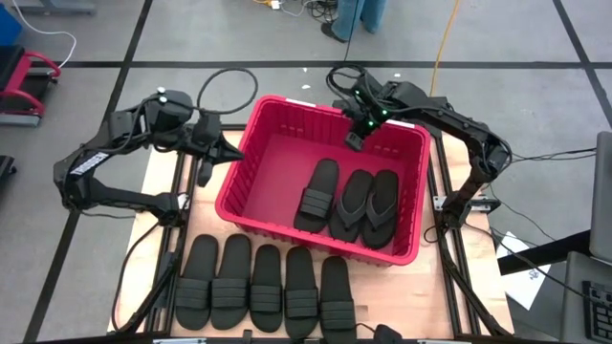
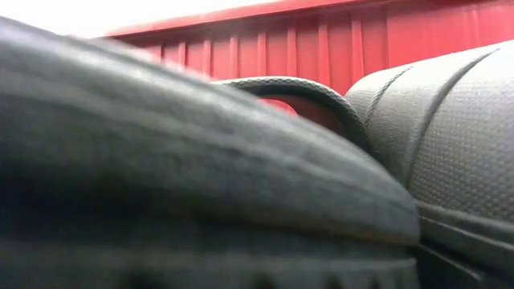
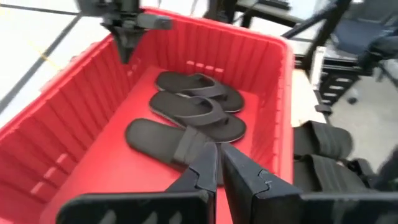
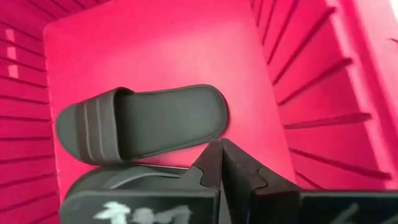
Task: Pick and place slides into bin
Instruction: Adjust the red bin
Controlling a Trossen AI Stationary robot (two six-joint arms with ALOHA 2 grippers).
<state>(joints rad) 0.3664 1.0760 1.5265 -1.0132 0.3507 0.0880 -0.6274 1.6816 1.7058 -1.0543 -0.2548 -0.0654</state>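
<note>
One slide and two flip-flops are seen inside the bin (image 1: pixel 251 139), five (image 1: pixel 265 287) slides on the worktop (image 1: pixel 158 167) before it. Closed, empty fingers are shown by the right gripper (image 1: pixel 354 141) over the bin and the left gripper (image 1: pixel 232 152) beside it.

A robotics lab: taped grey floor (image 1: pixel 239 38) with loose cables (image 1: pixel 442 38) at the frame's top, plywood counter (image 1: pixel 158 182) on a metal frame.

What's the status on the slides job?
Left gripper shut, empty, at bin's left rim. Right gripper shut, empty, over bin's far end. One slide and two flip-flops binned, five slides on table. Nothing in the way.
</note>
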